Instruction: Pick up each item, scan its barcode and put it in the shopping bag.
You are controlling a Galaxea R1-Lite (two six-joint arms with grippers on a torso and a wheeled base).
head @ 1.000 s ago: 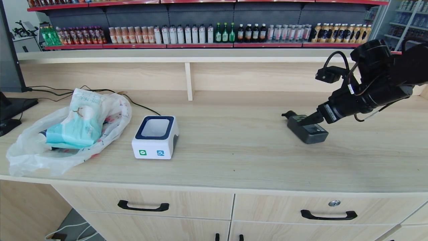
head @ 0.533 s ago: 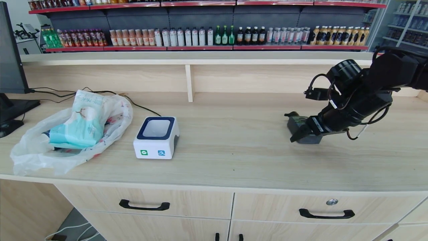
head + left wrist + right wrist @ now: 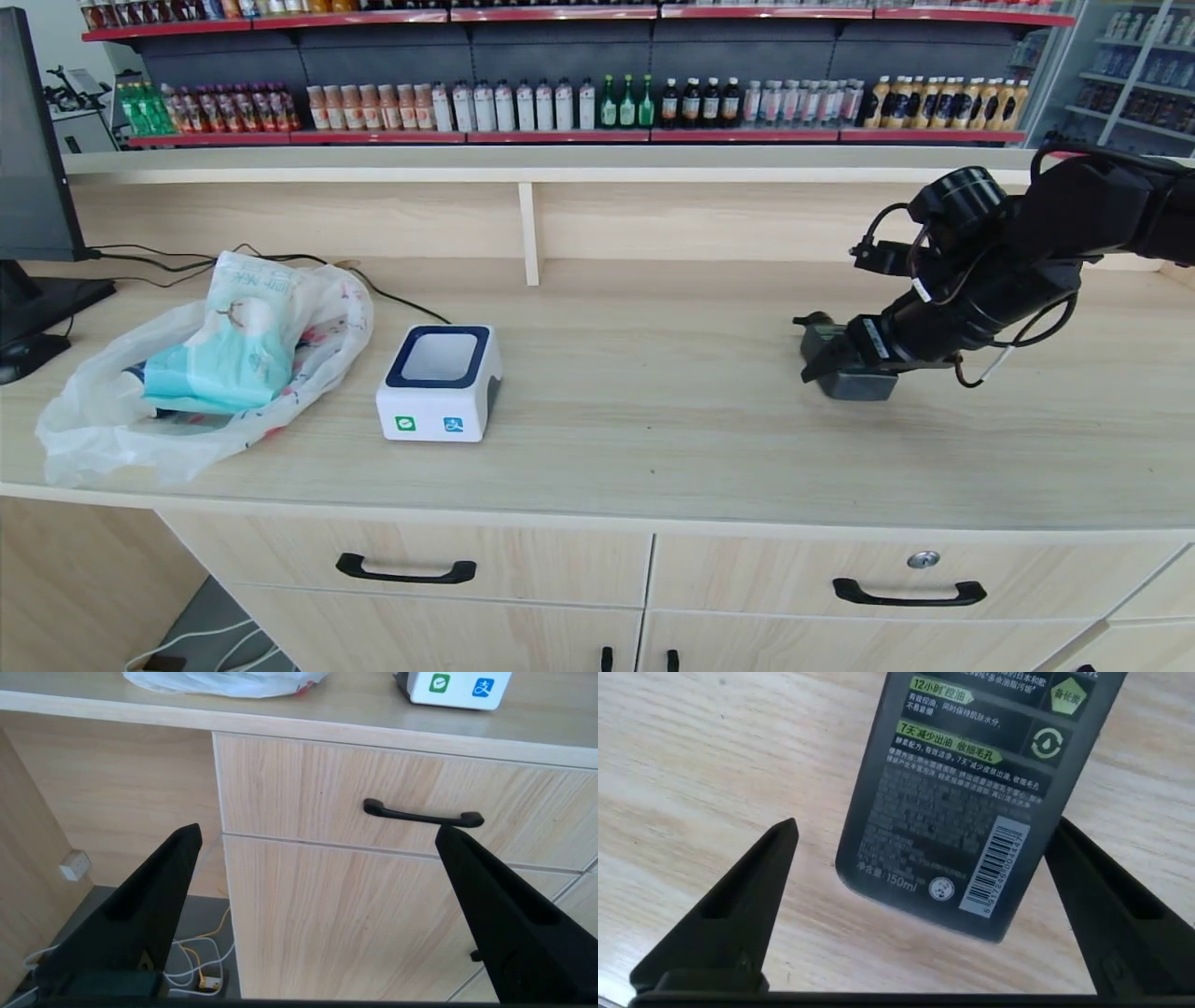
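Note:
A dark flat bottle (image 3: 854, 384) lies on the wooden counter at the right, its barcode label facing up (image 3: 990, 873). My right gripper (image 3: 822, 360) is down over it, open, with one finger (image 3: 729, 924) on each side of the bottle's bottom end (image 3: 938, 784); whether the fingers touch it I cannot tell. The white scanner (image 3: 439, 381) with a dark-rimmed window stands left of centre. The thin plastic shopping bag (image 3: 112, 420) lies at the left with a teal tissue pack (image 3: 229, 350) in it. My left gripper (image 3: 318, 831) hangs open below the counter's edge, facing a drawer front.
A monitor's foot (image 3: 28, 308) and cables (image 3: 168, 254) sit at the far left. A raised ledge (image 3: 560, 168) with a thin upright divider (image 3: 529, 233) runs along the back of the counter. Drawers with black handles (image 3: 422, 815) are below the front edge.
My right arm came down and turned over the dark bottle, so its fingers now straddle it and cover most of it. The head view shifted slightly.

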